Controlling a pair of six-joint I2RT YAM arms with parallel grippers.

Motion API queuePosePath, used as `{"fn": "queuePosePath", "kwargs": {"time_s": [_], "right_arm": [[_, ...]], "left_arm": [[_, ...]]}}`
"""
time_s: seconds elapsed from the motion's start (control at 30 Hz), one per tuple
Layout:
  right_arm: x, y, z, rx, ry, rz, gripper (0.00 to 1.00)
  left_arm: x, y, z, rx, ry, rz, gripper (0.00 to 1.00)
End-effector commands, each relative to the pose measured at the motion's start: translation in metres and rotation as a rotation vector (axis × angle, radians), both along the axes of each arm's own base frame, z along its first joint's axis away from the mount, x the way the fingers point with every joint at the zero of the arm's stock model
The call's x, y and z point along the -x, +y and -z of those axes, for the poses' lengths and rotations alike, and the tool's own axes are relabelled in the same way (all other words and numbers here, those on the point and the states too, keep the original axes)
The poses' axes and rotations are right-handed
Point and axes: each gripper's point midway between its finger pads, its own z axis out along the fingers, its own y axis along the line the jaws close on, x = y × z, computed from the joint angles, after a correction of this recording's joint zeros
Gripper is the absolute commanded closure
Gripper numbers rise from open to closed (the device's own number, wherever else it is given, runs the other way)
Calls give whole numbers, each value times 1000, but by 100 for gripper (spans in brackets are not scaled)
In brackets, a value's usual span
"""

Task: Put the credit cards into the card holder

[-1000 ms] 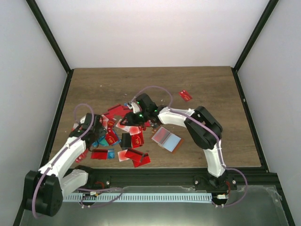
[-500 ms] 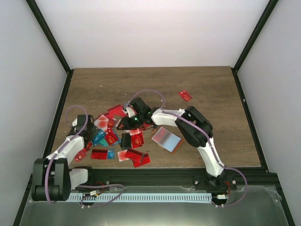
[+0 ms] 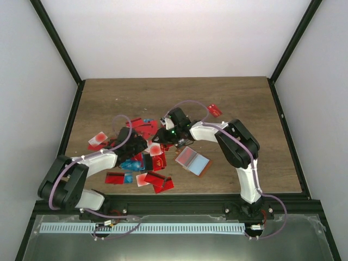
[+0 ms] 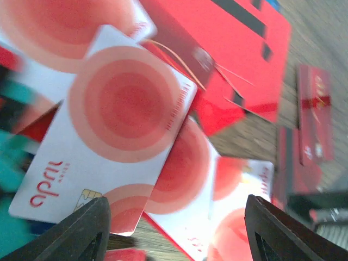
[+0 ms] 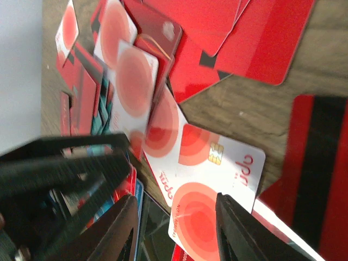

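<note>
The credit cards [image 3: 142, 163] lie in a loose pile on the table's left half, toward the front, mostly red, some white with a red blotch, a few blue. The card holder [image 3: 193, 161] lies open right of the pile, its pink and light blue panels up. My left gripper [image 3: 137, 145] is open and low over white blotched cards [image 4: 122, 130], holding nothing. My right gripper [image 3: 166, 136] is open just above a white chip card [image 5: 217, 182], its jaws on either side of it. The left gripper [image 5: 65, 174] shows as a dark blur in the right wrist view, close by.
A single red card [image 3: 214, 110] lies apart at the back right. A white card [image 3: 98, 140] lies apart at the pile's left. Black frame posts run along both sides of the table [image 3: 244, 98]. Both grippers are close together over the pile.
My left arm has swung right, from the pile's left edge into its middle, uncovering the white card at the left. My right gripper has shifted slightly right.
</note>
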Motion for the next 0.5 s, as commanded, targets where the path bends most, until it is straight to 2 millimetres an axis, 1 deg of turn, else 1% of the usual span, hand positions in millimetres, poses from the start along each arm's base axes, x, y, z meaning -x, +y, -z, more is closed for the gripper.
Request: {"fn": "queuePosePath", "kwargs": {"time_s": [0.0, 0.03, 0.1, 0.17, 0.27, 0.3, 0.4, 0.47], "right_arm": [[-7, -8, -22, -14, -43, 23, 59], [-7, -8, -25, -18, -47, 19, 59], [-7, -5, -32, -36, -52, 8, 59], [-5, -2, -39, -62, -51, -6, 59], [0, 7, -52, -103, -52, -40, 59], [3, 11, -54, -107, -60, -53, 59], [17, 27, -61, -121, -79, -113, 58], [26, 36, -61, -125, -74, -143, 58]], "left_arm": [[63, -31, 47, 74, 272, 89, 30], [61, -37, 43, 78, 264, 108, 31], [55, -45, 29, 78, 225, 132, 31], [46, -41, 8, 46, 171, 130, 31], [37, -21, -23, -51, 100, 93, 29], [37, -14, -32, -77, 86, 80, 28], [49, 6, -42, -124, 89, 35, 26], [62, 17, -42, -138, 109, 15, 25]]}}
